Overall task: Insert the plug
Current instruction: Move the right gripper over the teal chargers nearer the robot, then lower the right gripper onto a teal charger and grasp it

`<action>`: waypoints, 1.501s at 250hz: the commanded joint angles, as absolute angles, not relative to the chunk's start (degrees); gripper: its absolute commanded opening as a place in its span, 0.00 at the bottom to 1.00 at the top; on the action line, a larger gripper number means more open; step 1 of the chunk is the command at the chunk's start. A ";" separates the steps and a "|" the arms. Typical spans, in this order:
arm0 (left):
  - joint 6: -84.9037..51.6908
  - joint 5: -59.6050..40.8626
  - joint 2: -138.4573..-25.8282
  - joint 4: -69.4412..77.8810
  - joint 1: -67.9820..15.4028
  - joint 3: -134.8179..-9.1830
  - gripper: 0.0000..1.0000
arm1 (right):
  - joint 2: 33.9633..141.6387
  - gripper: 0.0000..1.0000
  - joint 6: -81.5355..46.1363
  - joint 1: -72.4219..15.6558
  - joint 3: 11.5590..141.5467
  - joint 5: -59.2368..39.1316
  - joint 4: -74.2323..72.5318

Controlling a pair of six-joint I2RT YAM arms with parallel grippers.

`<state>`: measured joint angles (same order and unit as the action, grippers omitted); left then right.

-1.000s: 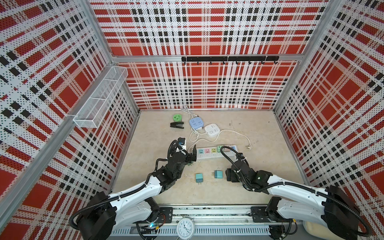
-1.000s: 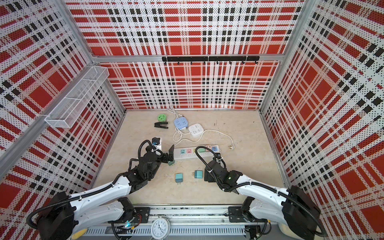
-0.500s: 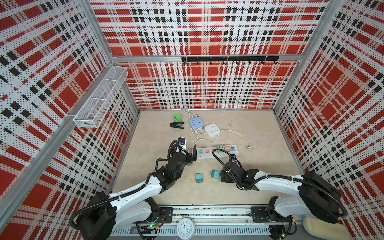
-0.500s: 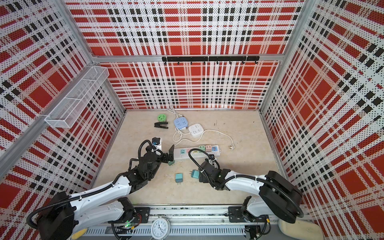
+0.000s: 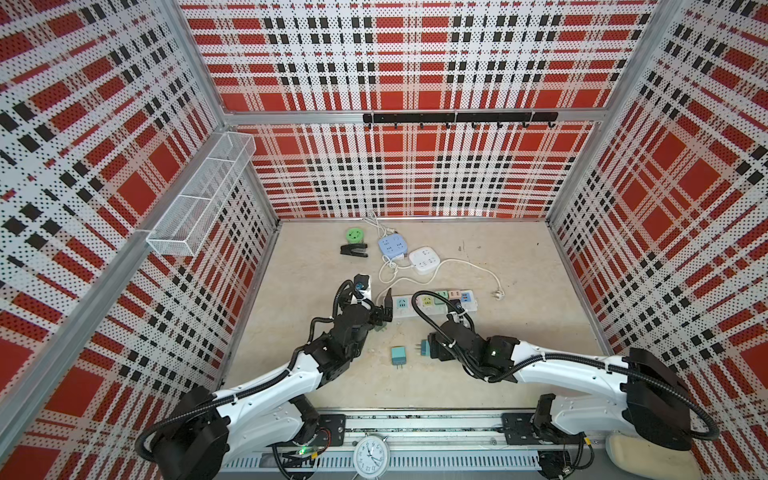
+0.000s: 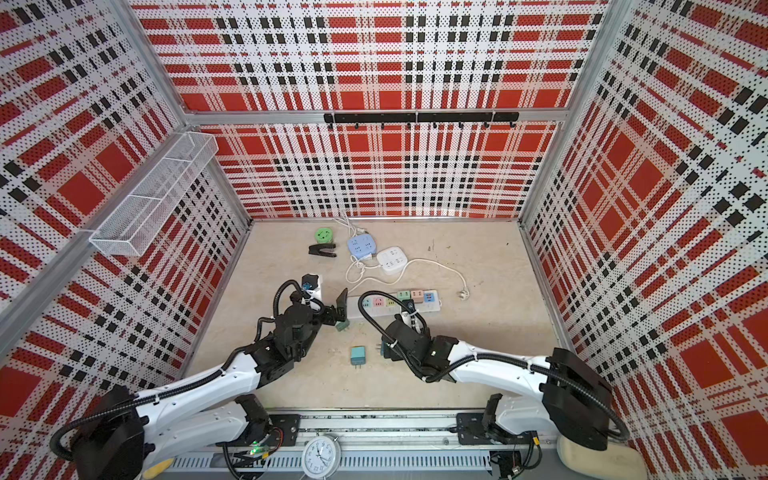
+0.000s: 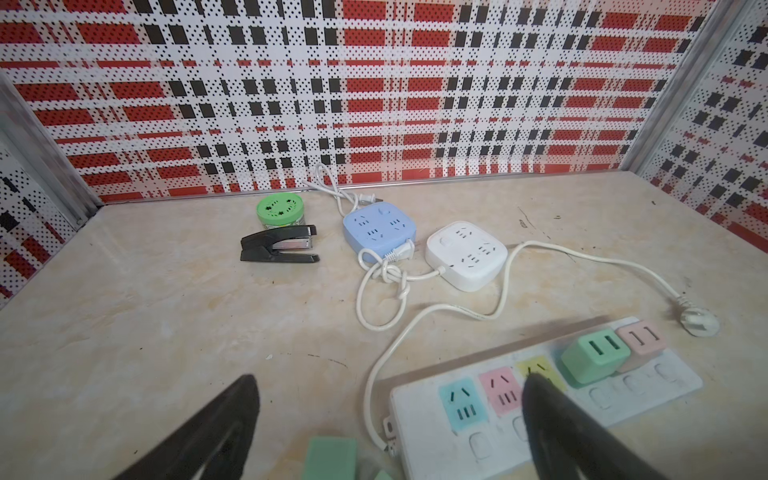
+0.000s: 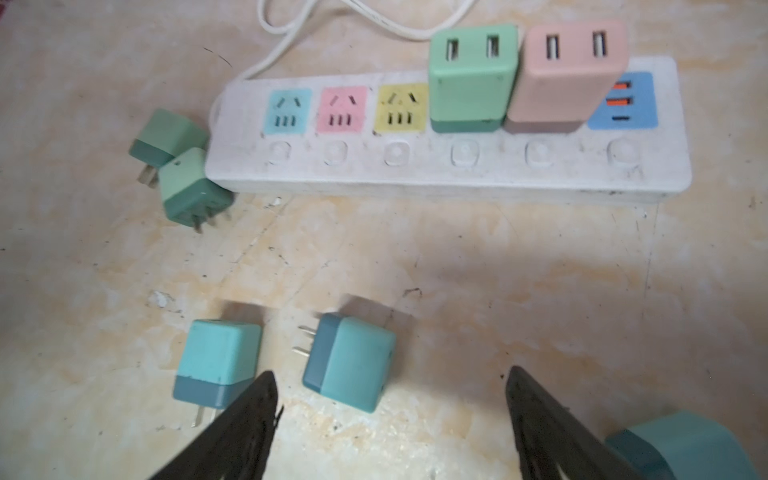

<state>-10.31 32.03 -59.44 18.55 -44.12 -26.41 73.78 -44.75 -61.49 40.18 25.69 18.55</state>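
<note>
A white power strip (image 5: pixel 434 306) (image 8: pixel 449 166) lies mid-table with a green adapter (image 8: pixel 471 75) and a pink adapter (image 8: pixel 565 75) plugged in. Its blue, pink and yellow sockets are bare. My right gripper (image 8: pixel 390 386) (image 5: pixel 433 347) is open, low over the table. A teal plug (image 8: pixel 349 361) (image 5: pixel 424 347) lies on its side just ahead, between the tips. A second teal plug (image 8: pixel 216 361) (image 6: pixel 357 355) lies beside it. My left gripper (image 7: pixel 390 380) (image 5: pixel 380 313) is open at the strip's left end, over two green plugs (image 8: pixel 166 137) (image 8: pixel 191 187).
At the back lie a blue socket block (image 5: pixel 392 244), a white socket block (image 5: pixel 424 259), a black stapler (image 5: pixel 354 250) and a green round tub (image 5: pixel 354 235). The strip's cord ends in a loose white plug (image 5: pixel 498 294). A wire basket (image 5: pixel 199 199) hangs on the left wall.
My right gripper has slid left along the table up to the teal plug, which seems nudged slightly left. The left arm has not moved.
</note>
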 commanded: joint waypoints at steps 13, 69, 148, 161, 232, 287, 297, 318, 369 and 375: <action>-13.32 34.95 -58.01 19.02 -43.20 -26.11 0.99 | 78.63 0.89 -43.79 -61.55 43.88 31.10 19.73; -13.62 34.94 -56.18 19.00 -42.89 -25.27 0.99 | 89.47 0.88 -43.37 -60.12 51.24 30.85 19.80; -13.78 34.30 -56.89 18.99 -42.89 -25.51 0.99 | 95.12 0.86 -43.74 -59.88 52.80 28.76 20.05; -13.80 34.19 -56.87 19.05 -42.87 -25.51 0.99 | 94.37 0.86 -43.94 -59.98 52.17 28.48 20.60; -13.89 33.82 -57.11 19.05 -42.89 -25.66 0.99 | 88.92 0.88 -46.37 -61.61 48.00 27.03 24.85; -13.83 33.75 -57.13 19.06 -42.90 -25.70 0.99 | 83.92 0.89 -48.54 -62.14 44.28 25.24 28.50; -13.93 33.75 -57.12 19.02 -42.89 -25.70 0.99 | 82.74 0.89 -48.85 -62.21 43.70 25.05 29.06; -13.95 33.53 -57.13 19.04 -42.89 -25.71 0.99 | 80.18 0.89 -48.89 -62.23 42.91 24.78 29.05; -14.11 34.22 -56.64 19.08 -42.89 -25.46 0.99 | 80.47 0.92 -46.71 -61.60 45.12 24.83 21.99; -14.15 34.36 -56.48 19.02 -42.89 -25.39 0.99 | 81.56 0.92 -46.47 -61.17 45.72 24.12 20.84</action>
<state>-12.23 33.43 -57.06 18.44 -43.16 -25.96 79.44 -47.13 -61.95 43.40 24.88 26.79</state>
